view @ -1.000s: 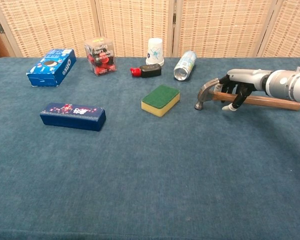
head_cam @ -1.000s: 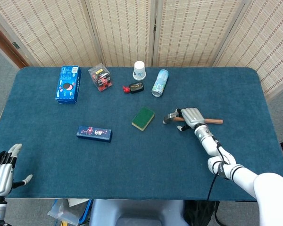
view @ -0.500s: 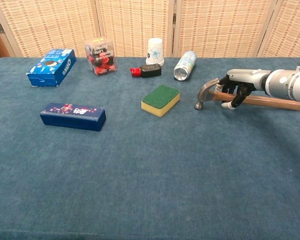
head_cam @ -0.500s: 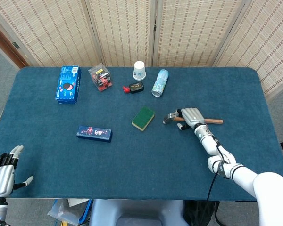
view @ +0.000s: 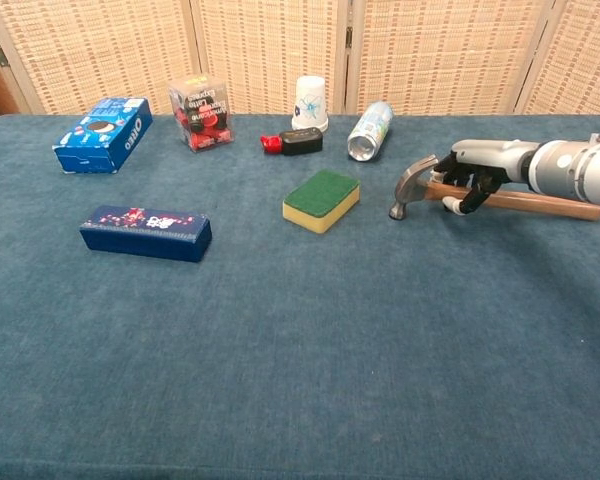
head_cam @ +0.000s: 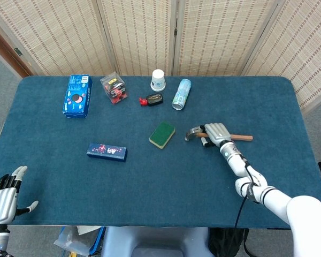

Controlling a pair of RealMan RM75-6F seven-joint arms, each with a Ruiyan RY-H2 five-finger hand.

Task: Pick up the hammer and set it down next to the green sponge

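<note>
while the right hand (view: 477,172) lies over the wooden-handled steel claw hammer (view: 500,198), its fingers curl around the handle just behind the head, grasping it. the hammer head points toward the green sponge with a yellow underside (view: 322,199), near it but apart, on the blue cloth-covered table (view: 300,360). whether the hammer touches the cloth cannot be told. the left hand (head_cam: 2,199) sits at the near left table edge, fingers spread, holding nothing. a dark blue flat box (view: 146,232) lies left of the sponge; a white paper cup (view: 311,102) and a tipped light blue can (view: 370,129) lie behind it
</note>
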